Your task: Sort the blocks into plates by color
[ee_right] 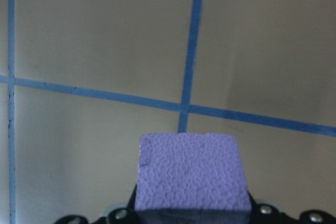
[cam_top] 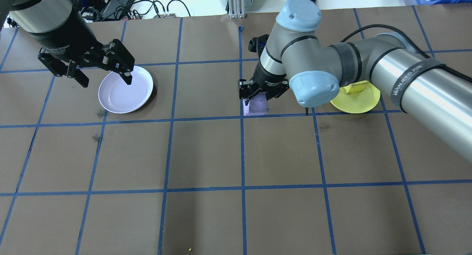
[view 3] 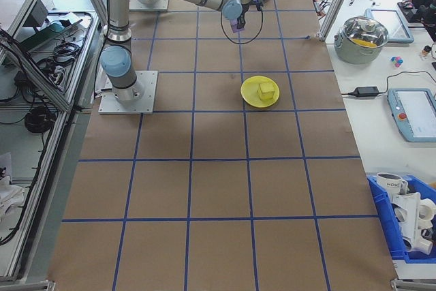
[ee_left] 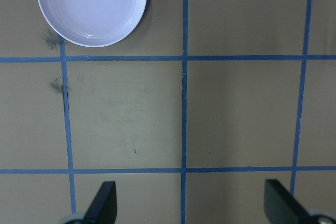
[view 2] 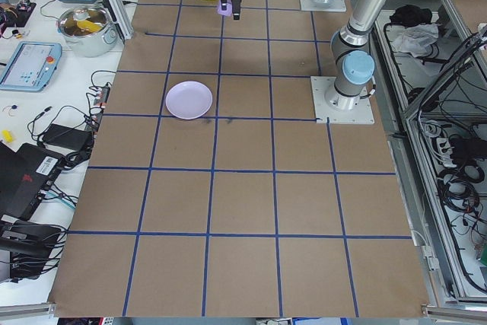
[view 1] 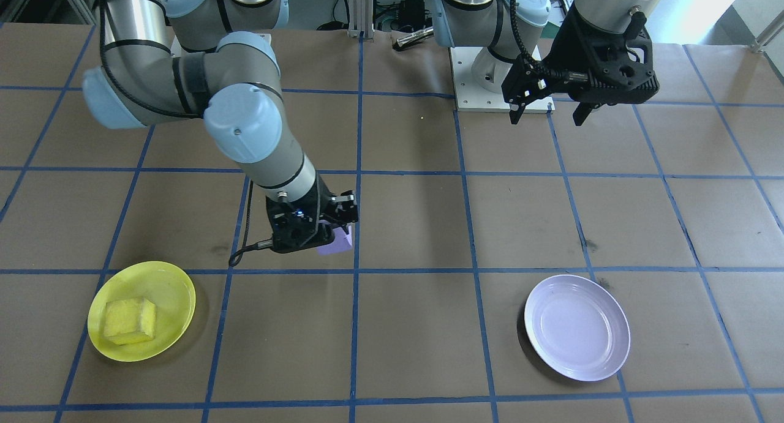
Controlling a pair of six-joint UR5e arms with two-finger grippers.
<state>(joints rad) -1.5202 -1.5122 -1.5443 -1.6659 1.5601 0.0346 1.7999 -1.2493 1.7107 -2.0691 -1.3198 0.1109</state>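
Purple block (ee_right: 190, 174) clamped in right gripper (cam_top: 262, 94), fingers hidden, left gripper (ee_left: 191, 205) spread wide

Right gripper (cam_top: 259, 96) jaws closed; left gripper (cam_top: 103, 78) jaws spread wide.

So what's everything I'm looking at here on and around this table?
yellow block: one, yellow, lying in the yellow plate.
purple block: one, purple, between the right end effector's fingers near the table's middle.
yellow plate: one, bright yellow, on the robot's right side.
lavender plate: one, pale lavender, empty, on the robot's left side.
table: one, brown with blue tape grid.
pot: one, metal, on the side bench.
right end effector: one, black, shut on the purple block.
left end effector: one, black, open, raised, holding nothing.
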